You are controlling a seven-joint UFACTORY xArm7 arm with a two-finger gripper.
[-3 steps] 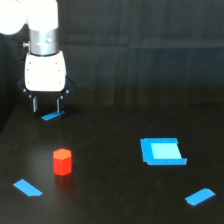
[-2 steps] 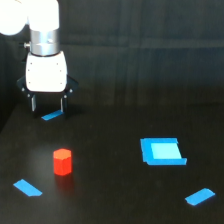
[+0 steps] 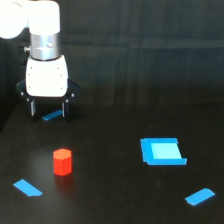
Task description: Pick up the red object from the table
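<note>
The red object (image 3: 62,161) is a small red-orange faceted block standing upright on the black table (image 3: 115,195), toward the exterior view's left. My gripper (image 3: 48,115) hangs from the white arm behind the block and a little to its left, well apart from it. Its two dark fingers (image 3: 33,108) stand spread apart and hold nothing. A blue tape strip (image 3: 52,116) lies on the table between the fingers.
A blue rectangular patch (image 3: 162,151) lies at the exterior view's right. One blue tape strip (image 3: 27,187) lies at the front left and another (image 3: 199,196) at the front right. The table's left edge runs close to the gripper.
The gripper has shifted slightly toward the front and right. The red block and the blue pieces have not moved.
</note>
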